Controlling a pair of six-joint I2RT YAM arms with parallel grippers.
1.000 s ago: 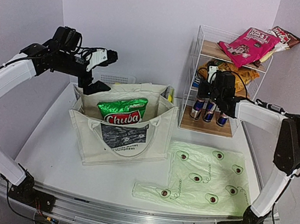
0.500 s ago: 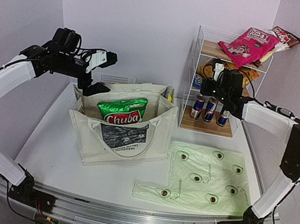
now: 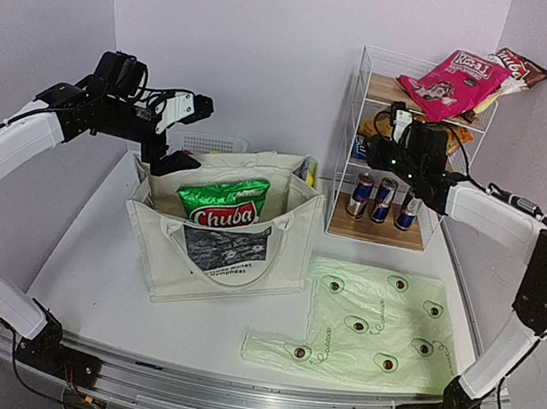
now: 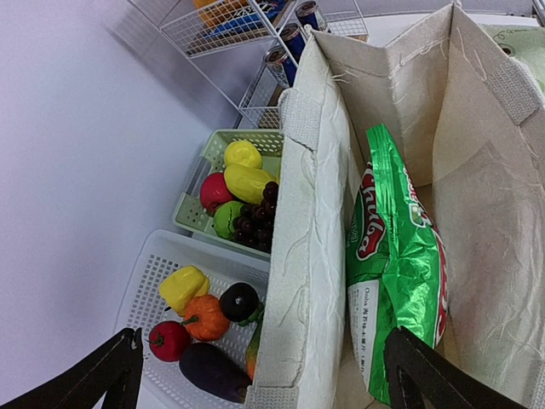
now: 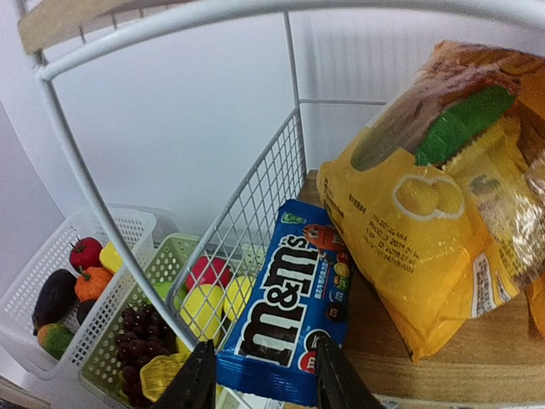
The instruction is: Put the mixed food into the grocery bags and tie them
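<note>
The beige tote (image 3: 218,243) stands open at centre left with a green-and-white packet (image 3: 223,201) inside. My left gripper (image 3: 184,134) is open over the tote's rear wall (image 4: 306,256), one finger on the basket side, one beside the packet (image 4: 396,256). My right gripper (image 3: 387,147) reaches into the rack's middle shelf. In the right wrist view it (image 5: 264,379) is open with a finger on each side of a small blue packet (image 5: 294,298), next to an orange-yellow packet (image 5: 426,213). Drink cans (image 3: 383,201) stand on the bottom shelf. The avocado bag (image 3: 369,323) lies flat. Grapes (image 4: 255,217) and yellow fruit (image 4: 247,181) lie in a green basket.
A white wire rack (image 3: 355,104) stands at the back right with a pink packet (image 3: 451,82) and a brown one (image 3: 521,68) on top. A white basket (image 4: 157,264) and a green basket (image 4: 197,166) of toy produce sit behind the tote by the back wall.
My right gripper has risen a little at the middle shelf and now straddles the blue packet. The left arm has barely moved.
</note>
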